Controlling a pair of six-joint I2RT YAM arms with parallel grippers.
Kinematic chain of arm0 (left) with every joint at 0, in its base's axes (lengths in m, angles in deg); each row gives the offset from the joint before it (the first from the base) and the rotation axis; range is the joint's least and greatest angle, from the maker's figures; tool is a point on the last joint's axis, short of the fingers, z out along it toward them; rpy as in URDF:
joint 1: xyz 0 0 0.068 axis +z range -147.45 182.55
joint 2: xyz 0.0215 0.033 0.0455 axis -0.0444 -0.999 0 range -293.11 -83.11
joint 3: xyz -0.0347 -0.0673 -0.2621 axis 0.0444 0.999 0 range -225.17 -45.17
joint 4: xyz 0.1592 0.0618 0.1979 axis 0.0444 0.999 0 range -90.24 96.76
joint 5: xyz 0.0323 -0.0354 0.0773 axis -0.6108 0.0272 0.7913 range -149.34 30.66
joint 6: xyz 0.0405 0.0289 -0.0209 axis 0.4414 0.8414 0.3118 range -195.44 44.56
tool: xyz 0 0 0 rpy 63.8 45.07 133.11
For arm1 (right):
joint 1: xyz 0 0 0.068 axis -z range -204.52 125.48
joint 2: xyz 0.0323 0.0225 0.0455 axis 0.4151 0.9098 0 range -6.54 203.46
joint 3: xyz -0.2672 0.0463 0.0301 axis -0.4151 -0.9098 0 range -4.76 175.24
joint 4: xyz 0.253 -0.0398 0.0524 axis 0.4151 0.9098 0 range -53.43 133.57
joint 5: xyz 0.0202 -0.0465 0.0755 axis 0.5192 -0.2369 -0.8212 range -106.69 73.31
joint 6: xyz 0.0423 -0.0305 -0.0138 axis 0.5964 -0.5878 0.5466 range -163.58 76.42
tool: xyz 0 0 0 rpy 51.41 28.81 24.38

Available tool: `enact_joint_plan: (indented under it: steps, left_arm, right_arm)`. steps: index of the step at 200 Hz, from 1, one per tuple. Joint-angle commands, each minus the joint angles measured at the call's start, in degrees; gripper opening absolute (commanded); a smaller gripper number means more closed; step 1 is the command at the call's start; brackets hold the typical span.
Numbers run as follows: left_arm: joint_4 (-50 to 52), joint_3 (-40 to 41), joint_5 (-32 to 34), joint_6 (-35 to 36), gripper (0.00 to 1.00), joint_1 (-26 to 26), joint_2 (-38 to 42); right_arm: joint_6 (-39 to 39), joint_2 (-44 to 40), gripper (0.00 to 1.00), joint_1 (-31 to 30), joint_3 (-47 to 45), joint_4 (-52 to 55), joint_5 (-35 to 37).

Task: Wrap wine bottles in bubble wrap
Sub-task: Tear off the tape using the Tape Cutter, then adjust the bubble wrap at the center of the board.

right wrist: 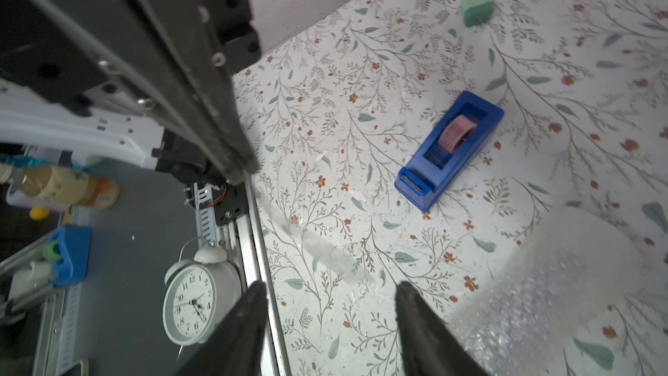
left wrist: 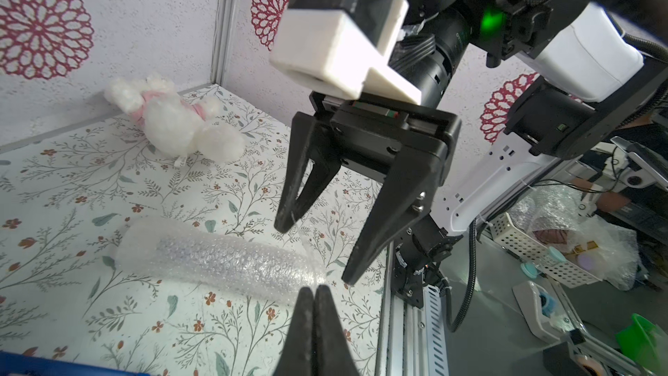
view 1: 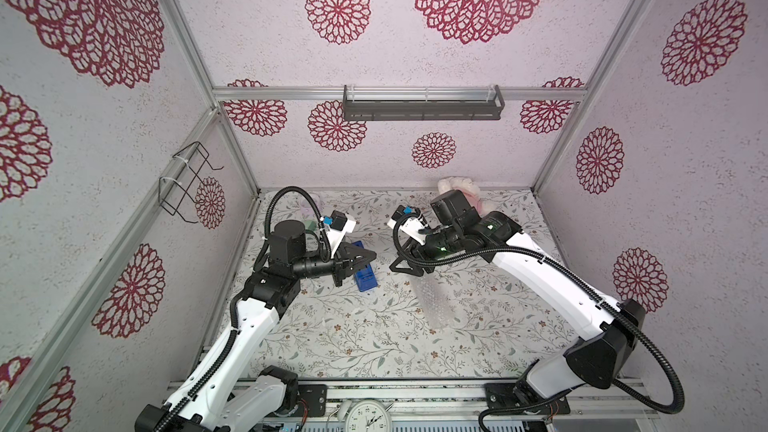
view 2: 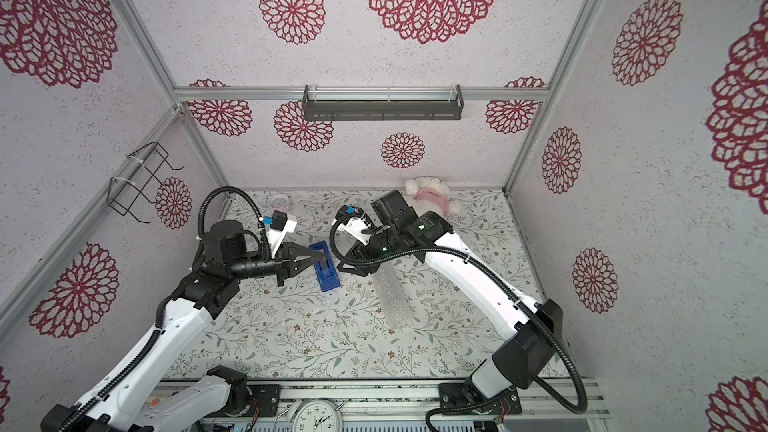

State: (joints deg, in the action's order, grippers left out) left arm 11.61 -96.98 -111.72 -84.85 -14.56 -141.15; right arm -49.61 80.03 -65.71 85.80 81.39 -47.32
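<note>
Left gripper [left wrist: 315, 288]: jaws closed tip to tip, pinching one end of a thin strip of clear tape [right wrist: 318, 247]. The strip runs from those tips down toward the gap of the right gripper [right wrist: 330, 283]. Right gripper: jaws open wide and empty. The strip's far end sits near the gap; can't tell whether it touches a finger. The two grippers face each other, tips close but apart, both above the floral-print table [view 1: 332, 347].

Bubble wrap [left wrist: 224, 258], a clear bubbled plastic sheet, is rolled into a long tube lying flat on the table. It sits below and off to one side of the right jaws, not between any jaws, and neither gripper touches it. One end of the tube is near the right jaws; the other points away toward the arm bases. The small dark glass wine bottle can't be made out through the wrap; only a slightly greyer core shows inside the tube.

Blue plastic tape dispenser [right wrist: 450, 150] with a pinkish roll stands on the table just under the left jaws in both top views, apart from the tube.
</note>
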Motion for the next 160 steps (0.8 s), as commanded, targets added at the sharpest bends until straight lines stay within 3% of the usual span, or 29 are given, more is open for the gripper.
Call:
enact_joint_plan:
  steps: [1,34,55,116,160]
  left_arm:
    - [1.73,-0.18,5.31,0.95,0.00,0.04,1.11]
    - [2.70,0.70,9.28,0.17,0.00,0.03,0.39]
    - [2.12,1.06,9.49,-1.53,0.00,0.02,-1.56]
    - [-5.01,0.95,12.12,-9.83,0.00,-2.95,-10.95]
    - [-11.53,0.07,13.62,-15.70,0.00,-6.81,-19.04]
  right_arm:
    - [4.21,-4.62,0.72,2.08,-1.84,-3.51,7.49]
    - [14.48,-10.40,0.86,6.51,-12.02,-9.50,17.66]
    - [22.30,-13.94,0.90,10.28,-20.73,-13.45,18.83]
    - [41.73,-19.13,0.95,17.12,-42.73,-29.79,11.81]
    - [46.16,-15.28,0.99,17.96,-50.42,-38.74,6.81]
